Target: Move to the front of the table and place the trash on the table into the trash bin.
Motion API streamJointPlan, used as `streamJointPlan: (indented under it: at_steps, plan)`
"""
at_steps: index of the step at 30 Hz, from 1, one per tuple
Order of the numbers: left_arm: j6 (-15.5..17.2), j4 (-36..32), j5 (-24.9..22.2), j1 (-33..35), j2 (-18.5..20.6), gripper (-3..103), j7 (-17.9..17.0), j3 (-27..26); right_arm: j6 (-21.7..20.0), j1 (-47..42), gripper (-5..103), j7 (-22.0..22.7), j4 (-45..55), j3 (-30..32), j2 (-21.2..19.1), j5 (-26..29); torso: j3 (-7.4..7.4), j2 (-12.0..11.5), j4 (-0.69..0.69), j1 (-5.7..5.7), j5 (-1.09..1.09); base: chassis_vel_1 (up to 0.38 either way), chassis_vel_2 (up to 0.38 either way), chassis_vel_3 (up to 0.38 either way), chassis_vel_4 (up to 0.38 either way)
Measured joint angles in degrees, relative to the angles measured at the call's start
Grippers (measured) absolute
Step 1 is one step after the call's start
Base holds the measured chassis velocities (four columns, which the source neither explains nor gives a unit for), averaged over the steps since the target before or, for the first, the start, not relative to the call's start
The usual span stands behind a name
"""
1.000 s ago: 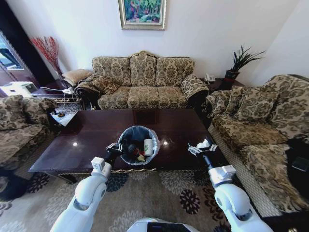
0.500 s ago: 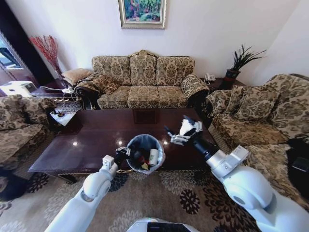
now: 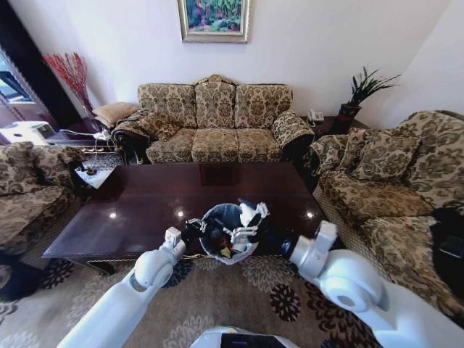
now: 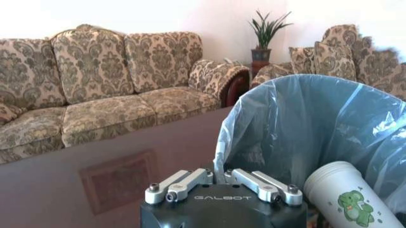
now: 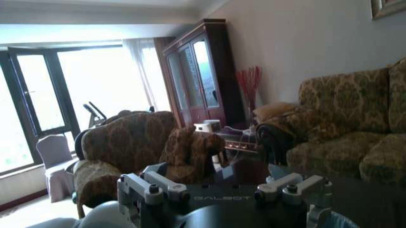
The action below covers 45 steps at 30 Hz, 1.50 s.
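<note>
The left arm runs up from the lower left of the head view toward the centre, and the left gripper [image 3: 193,230] sits just left of centre with its fingers [image 4: 184,183] drawn together around a thin edge. The right arm comes in from the lower right, its white forearm angled up and leftward, so that the right gripper [image 3: 245,223] lies near the frame's centre, just right of the left one. Its fingers [image 5: 295,184] are spread apart with nothing between them.
</note>
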Motion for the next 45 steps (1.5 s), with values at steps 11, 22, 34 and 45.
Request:
streamJointPlan:
  at_steps: [11, 22, 34, 45]
  plan:
    - [-0.6, -1.0, 0.2, 0.6, 0.1, 3, 0.5, -2.2, 0.4, 0.4, 100, -0.2, -4.1, -5.2, 2.8, -3.1, 0.0, 0.0, 0.0, 0.0, 0.0, 0.0, 0.0, 0.0, 0.0]
    - [-1.1, -1.1, 0.5, 0.4, -0.1, 3, 0.9, -2.6, 1.3, -3.0, 100, -2.1, -5.6, -1.4, 1.3, -6.9, 0.0, 0.0, -0.01, 0.0, 0.0, 0.0, 0.0, 0.0, 0.0]
    - [-1.1, -1.8, 1.1, 1.3, -0.6, 3, 1.3, -3.4, 2.3, -1.5, 100, -3.3, -7.8, -2.4, 2.1, -7.8, 0.0, 0.0, -0.01, 0.0, 0.0, 0.0, 0.0, 0.0, 0.0]
    - [-1.2, -2.5, 1.7, 2.0, -0.3, 3, 1.6, -3.6, 2.9, 2.8, 100, -2.4, -12.2, -6.7, 4.5, -9.8, 0.0, 0.0, 0.0, 0.0, 0.01, 0.0, 0.0, 0.0, 0.0]
